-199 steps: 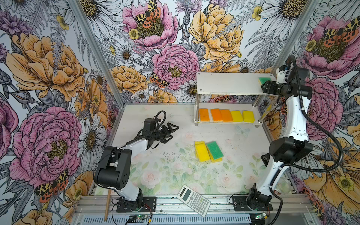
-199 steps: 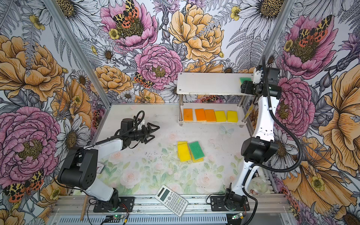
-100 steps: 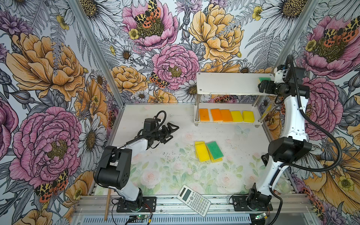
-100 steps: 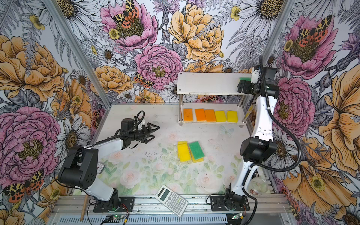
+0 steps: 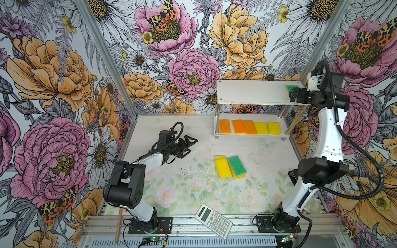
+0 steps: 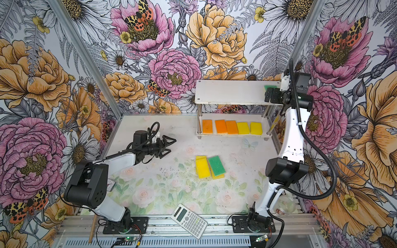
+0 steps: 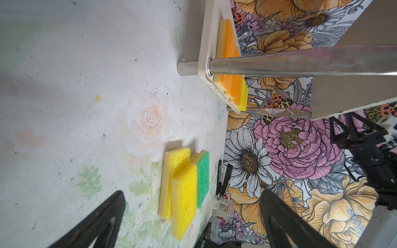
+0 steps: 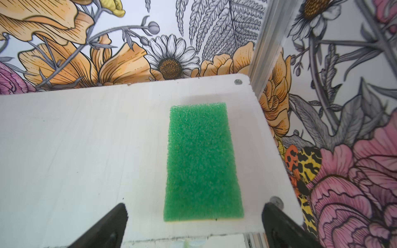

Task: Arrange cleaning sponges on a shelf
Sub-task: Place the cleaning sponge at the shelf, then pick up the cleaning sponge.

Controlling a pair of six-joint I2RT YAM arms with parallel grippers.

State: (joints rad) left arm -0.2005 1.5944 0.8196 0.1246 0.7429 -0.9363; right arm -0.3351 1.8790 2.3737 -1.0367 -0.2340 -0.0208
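Note:
The shelf (image 5: 253, 92) stands at the back right of the table. A green-topped sponge (image 8: 203, 163) lies flat at the right end of its top board (image 6: 232, 92); it shows in a top view (image 5: 290, 87) too. My right gripper (image 8: 194, 209) hovers open at that board's front edge, its fingers either side of the sponge's near end and apart from it. A row of orange and yellow sponges (image 5: 249, 127) fills the lower board. A pile of yellow sponges (image 5: 223, 169) and a green-topped sponge (image 5: 236, 165) lies mid-table. My left gripper (image 5: 190, 146) is open and holds nothing, left of the pile.
A white calculator (image 5: 213, 218) lies at the table's front edge. A wooden stick (image 5: 118, 223) leans by the left arm's base. A clear plastic jar (image 6: 284, 207) sits beside the right arm's base. The shelf's metal post (image 7: 300, 64) is close ahead in the left wrist view.
My right gripper's jaws have spread wider and drawn slightly back from the green-topped sponge, which stays on the top board. The left arm has not moved.

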